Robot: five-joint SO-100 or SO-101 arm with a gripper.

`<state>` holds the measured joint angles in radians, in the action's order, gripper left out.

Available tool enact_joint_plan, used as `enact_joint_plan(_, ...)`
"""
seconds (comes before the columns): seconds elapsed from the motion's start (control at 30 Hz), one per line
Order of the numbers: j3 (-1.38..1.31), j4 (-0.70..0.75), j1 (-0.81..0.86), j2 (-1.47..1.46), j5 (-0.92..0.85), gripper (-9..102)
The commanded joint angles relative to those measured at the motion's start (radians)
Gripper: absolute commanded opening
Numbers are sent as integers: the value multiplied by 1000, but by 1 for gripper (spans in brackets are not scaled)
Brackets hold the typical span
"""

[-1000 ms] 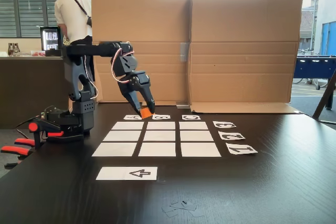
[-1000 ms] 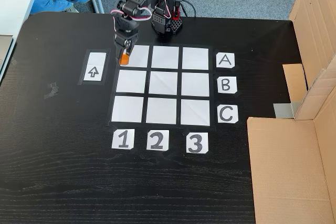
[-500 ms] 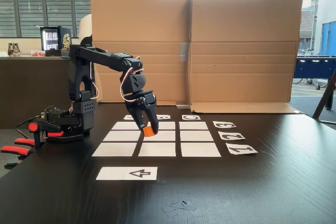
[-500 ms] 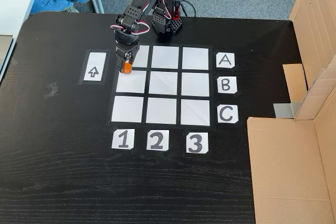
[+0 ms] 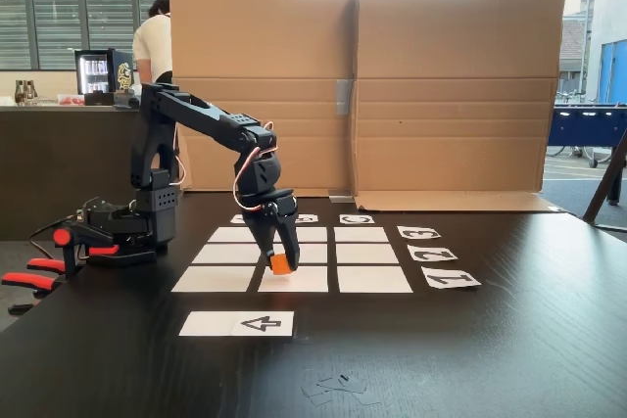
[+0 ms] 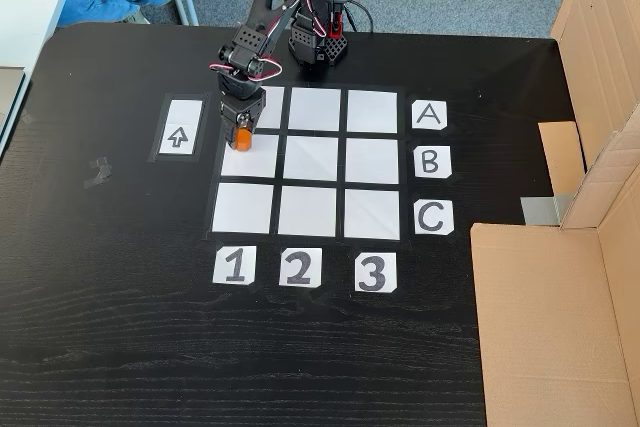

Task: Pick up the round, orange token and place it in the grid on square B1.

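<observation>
Change: since half a second ago the arm has reached further out and lower, carrying the token [image 6: 242, 137] from the row A edge to over the row B cell of column 1.
Arrow card [image 5: 238, 323]: nearest the front camera, on the tabletop [image 5: 509, 349], just outside the grid's near edge; probably an orientation mark.
Number cards [image 6: 297, 268]: 1, 2 and 3 sit along one side of the grid, and letter cards [image 6: 429, 162] along another, so any cell can be named.
Grid [image 6: 311, 162]: nine white paper cells taped flat.
Square B1 [image 6: 253, 159]: the cell where row B meets column 1; the token hangs over its edge nearest the arm's base.
Token: pinched upright and low, seemingly just above the paper, so it can be set down flat.
Jaws [image 5: 280, 263]: pointing down, closed narrowly on the token.
Cardboard wall [image 5: 392, 85]: stands behind the tabletop, likely as a plain backdrop.
Person [image 5: 157, 41]: standing beyond the cardboard, well away.
</observation>
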<state>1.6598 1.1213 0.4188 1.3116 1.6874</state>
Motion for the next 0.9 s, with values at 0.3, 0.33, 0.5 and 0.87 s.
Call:
enact_joint_plan(0.3, -29, -34, -9, -17, 12, 5)
enact_joint_plan(0.33, -20, -34, -9, -14, 14, 11)
enact_joint_plan(0.5, 6, -34, -3, 3, 18, 33)
enact_joint_plan(0.87, 124, -25, -23, 224, 17, 59)
